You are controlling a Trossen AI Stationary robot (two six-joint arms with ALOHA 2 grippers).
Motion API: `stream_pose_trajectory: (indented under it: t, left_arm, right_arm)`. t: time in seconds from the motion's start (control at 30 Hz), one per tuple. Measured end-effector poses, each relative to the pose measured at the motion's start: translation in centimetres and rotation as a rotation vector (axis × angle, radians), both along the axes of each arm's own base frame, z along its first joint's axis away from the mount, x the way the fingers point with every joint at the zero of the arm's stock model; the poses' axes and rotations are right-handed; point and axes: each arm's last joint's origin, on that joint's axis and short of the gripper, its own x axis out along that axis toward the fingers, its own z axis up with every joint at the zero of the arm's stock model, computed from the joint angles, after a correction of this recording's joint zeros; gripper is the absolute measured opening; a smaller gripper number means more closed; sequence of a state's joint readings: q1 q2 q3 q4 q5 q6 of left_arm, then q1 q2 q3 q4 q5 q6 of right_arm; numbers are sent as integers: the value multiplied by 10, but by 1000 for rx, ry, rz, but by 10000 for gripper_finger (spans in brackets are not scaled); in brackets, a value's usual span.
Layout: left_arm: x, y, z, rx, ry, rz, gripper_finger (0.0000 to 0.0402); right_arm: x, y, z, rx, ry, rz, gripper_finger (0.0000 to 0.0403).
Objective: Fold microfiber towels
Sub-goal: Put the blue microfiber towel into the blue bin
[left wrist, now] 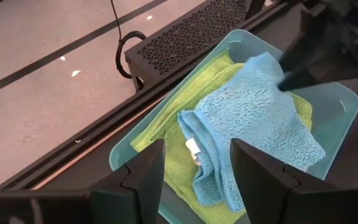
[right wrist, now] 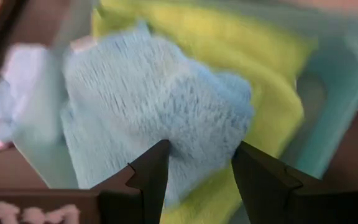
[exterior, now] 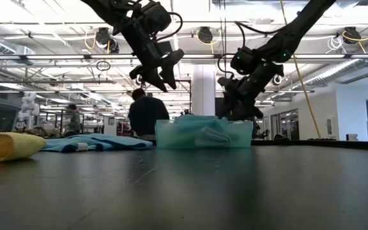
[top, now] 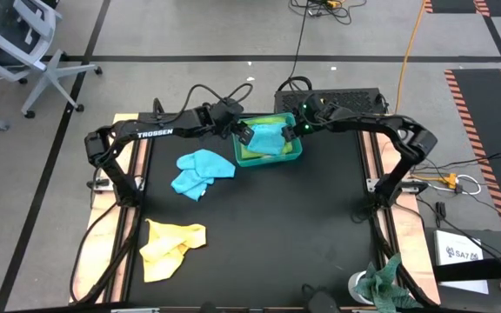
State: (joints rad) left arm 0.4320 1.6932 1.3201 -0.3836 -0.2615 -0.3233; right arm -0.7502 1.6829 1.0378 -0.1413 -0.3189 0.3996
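Note:
A teal tray stands at the table's far middle. In it a light blue towel lies crumpled on a lime green towel. My left gripper hangs open above the tray's left side, clear of the cloth. My right gripper is open, slanting down over the light blue towel from the tray's right side, one finger on either side of a hump of cloth. A second blue towel lies bunched on the table left of the tray. A yellow towel lies crumpled near the front left. My right gripper stands open low over the light blue towel's right part, coming slanting from above and the right. I cannot tell whether its fingertips touch the cloth. The towel lies in the tray.
A black perforated box with cables sits just behind the tray. A mottled green-and-white rag lies at the table's front right corner. The dark tabletop between the tray and the near edge is bare. People show in the room beyond the table.

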Motion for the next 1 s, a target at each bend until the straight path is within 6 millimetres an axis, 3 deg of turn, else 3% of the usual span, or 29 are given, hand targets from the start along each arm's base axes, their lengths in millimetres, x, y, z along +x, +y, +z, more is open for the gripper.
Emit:
stream_pose_trajectory:
  t: [0.33, 0.77, 0.87, 1.0]
  left_arm:
    - [-1, 2, 0, 6, 6, 0, 184]
    - [-2, 5, 0, 11, 10, 9, 184]
    - [-2, 5, 0, 11, 10, 9, 184]
    - [-2, 5, 0, 11, 10, 9, 184]
  right_arm:
    - [2, -6, 5, -54, -60, -13, 164]
    - [14, 6, 5, -91, -40, -2, 163]
    - [15, 6, 6, -97, -47, 0, 149]
    - [16, 5, 8, -118, -68, 10, 95]
